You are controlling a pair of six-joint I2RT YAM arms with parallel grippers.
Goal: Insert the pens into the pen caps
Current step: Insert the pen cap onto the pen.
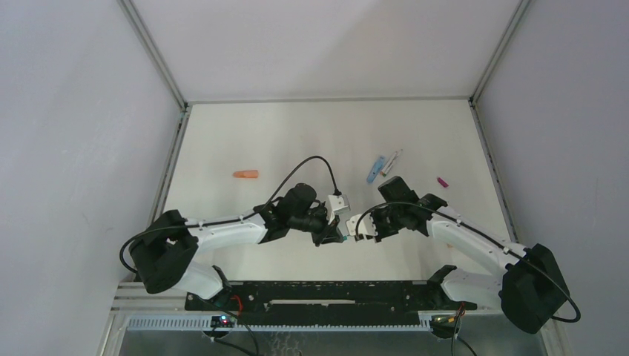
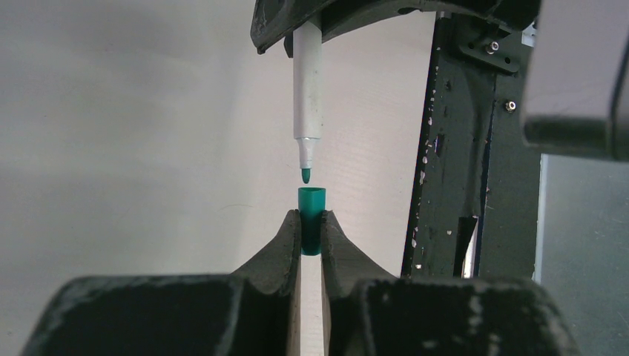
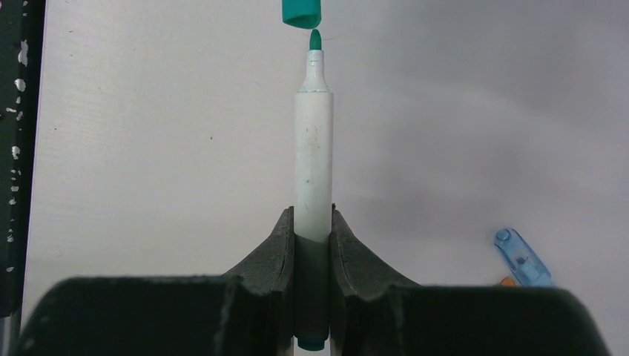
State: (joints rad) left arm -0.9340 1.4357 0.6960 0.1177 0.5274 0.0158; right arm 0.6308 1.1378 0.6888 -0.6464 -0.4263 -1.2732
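Note:
My left gripper [image 2: 311,231] is shut on a teal pen cap [image 2: 311,204], open end pointing toward my right gripper. My right gripper [image 3: 313,231] is shut on a white pen [image 3: 314,148] with a teal tip. In the left wrist view the pen [image 2: 307,81] points at the cap, its tip a small gap short of the cap's mouth and roughly in line with it. In the right wrist view the teal cap [image 3: 300,11] sits just beyond the tip. In the top view both grippers, left [image 1: 335,236] and right [image 1: 357,227], meet above the table's near middle.
On the table lie a salmon-orange tool [image 1: 245,175] at the left, a light blue tool [image 1: 376,169] beside another pen [image 1: 391,162] behind the right arm, and a magenta cap [image 1: 443,182] at the right. The light blue tool [image 3: 521,256] also shows in the right wrist view.

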